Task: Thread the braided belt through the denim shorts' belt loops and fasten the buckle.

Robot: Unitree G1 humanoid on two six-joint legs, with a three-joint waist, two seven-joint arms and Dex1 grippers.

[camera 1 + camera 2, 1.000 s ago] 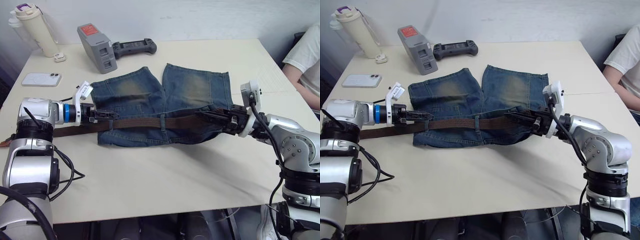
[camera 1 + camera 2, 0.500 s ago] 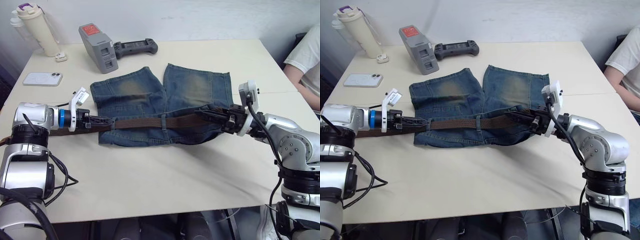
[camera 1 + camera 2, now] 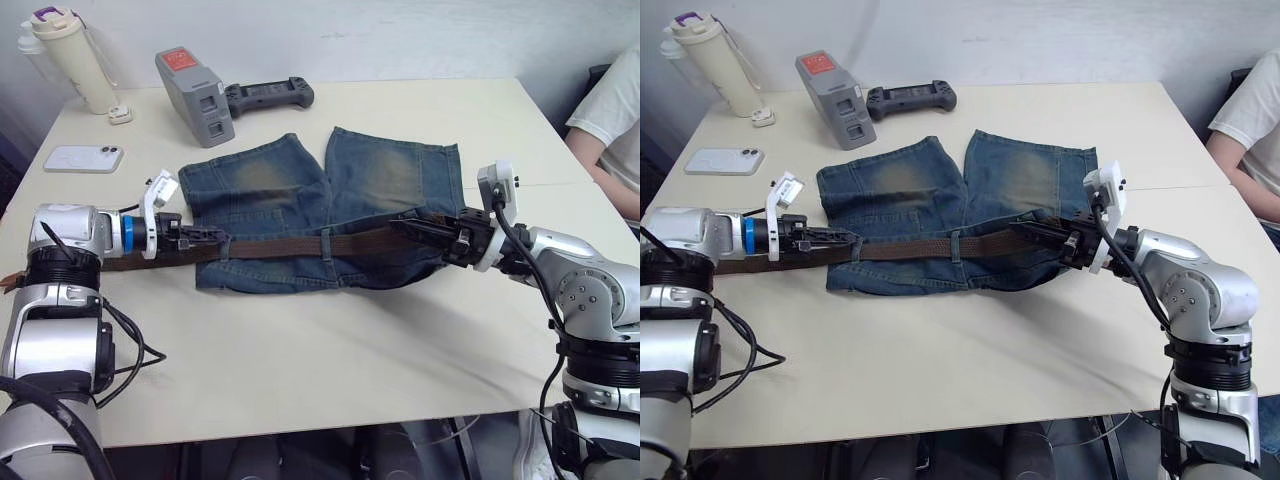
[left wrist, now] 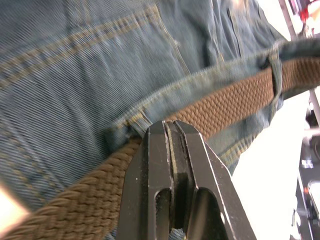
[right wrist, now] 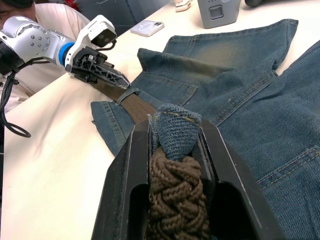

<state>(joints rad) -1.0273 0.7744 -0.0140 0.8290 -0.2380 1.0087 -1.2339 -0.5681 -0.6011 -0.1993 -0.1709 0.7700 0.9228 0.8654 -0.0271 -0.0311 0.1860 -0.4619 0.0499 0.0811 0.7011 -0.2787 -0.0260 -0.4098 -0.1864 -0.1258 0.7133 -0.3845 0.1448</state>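
1. Denim shorts [image 3: 330, 210] lie flat mid-counter, waistband twd the near edge, legs pointing to the far edge; yellowish worn patch on each leg.
2. Braided belt [image 3: 290, 246] runs along the waistband, under a belt loop [image 3: 326, 245] near the middle and another by the left end of the waist [image 4: 127, 125]. Its tail carries on past the shorts' left side to the counter's left edge, dark end [image 3: 10, 283] at that edge.
3. Left hand [image 3: 215, 238] sits at the shorts' left waist corner, fingers pinched together w/ tips right at the belt by that loop; can't tell for sure if belt is caught between them, wrist view shows fingers [image 4: 155, 165] closed w/ no real gap.
4. Right hand [image 3: 402, 226] at the right end of the waistband, clenched on braided belt and a fold of denim together; right wrist view shows dark braid and blue denim wedged between the fingers [image 5: 225, 170]. That side of the shorts is lifted a bit off the counter.
5. Buckle not made out in any view.
6. Counter [image 3: 300, 350] also holds: grey box w/ red label [image 3: 195, 95] and black controller [image 3: 268, 95] nr far edge, white phone [image 3: 83, 158] nr left edge, pale bottle w/ purple lid [image 3: 70, 60] at far-left corner.
7. Person in white sleeve [image 3: 610, 110] beside the counter's right edge.
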